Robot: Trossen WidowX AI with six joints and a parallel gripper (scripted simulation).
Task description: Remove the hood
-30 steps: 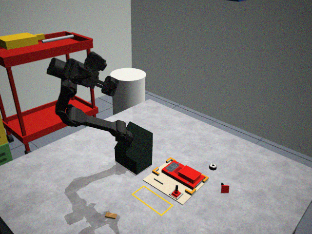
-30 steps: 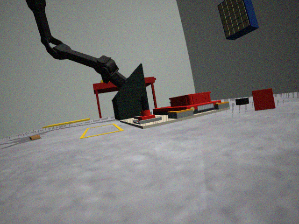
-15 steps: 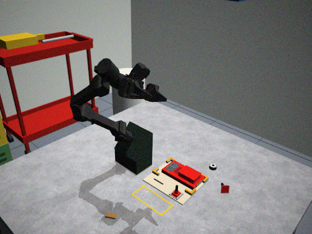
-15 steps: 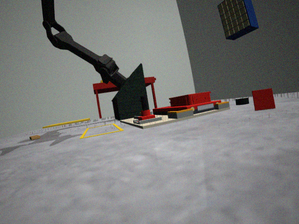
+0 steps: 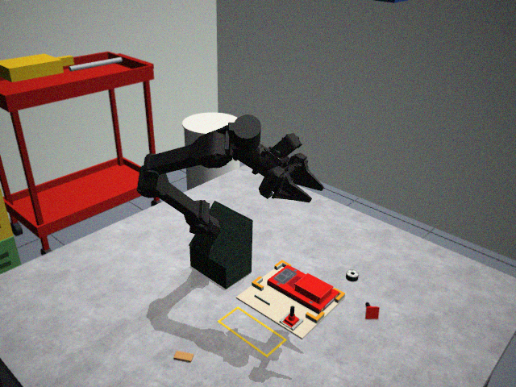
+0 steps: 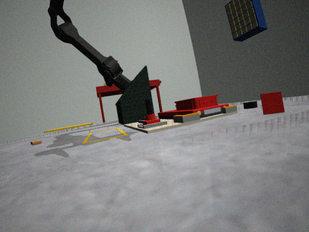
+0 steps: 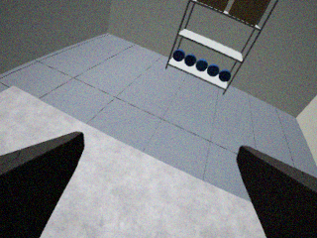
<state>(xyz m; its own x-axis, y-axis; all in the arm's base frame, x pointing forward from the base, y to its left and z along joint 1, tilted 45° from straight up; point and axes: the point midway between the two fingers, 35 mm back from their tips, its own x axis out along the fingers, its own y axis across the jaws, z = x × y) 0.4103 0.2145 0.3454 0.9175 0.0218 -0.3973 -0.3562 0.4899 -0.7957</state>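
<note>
The black, angular parallel-jaw gripper (image 5: pixel 305 189) hangs high in the upper middle of the top view, well above the grey mottled table top (image 5: pixel 104 283) and well apart from everything on it; its two dark wedge-shaped fingers stand spread wide at the lower corners of the wrist view with only floor and table between them, so it carries nothing. That height and openness suit an approach not yet begun in earnest: the jaws are ready to straddle a part, and the arm has room to come down without brushing the fixtures. The blocky red toy car (image 5: pixel 305 288) lies at lower centre right of the top view on a flat cream base board (image 5: pixel 254 297), hemmed by orange corner brackets (image 5: pixel 314 316) that seem meant to keep it from sliding when a part is pulled off. The hood (image 5: pixel 285 276) looks to be the taller boxy block at the car's lower-right end, not yet removed, next to the low panel with a darker grey inset. Just beside the board, to its lower left, a thin yellow rectangular outline (image 5: pixel 251 330) marks the drop area, close enough for a short carry. A small red lever clamp (image 5: pixel 291 319) sits on the board's near corner.
</note>
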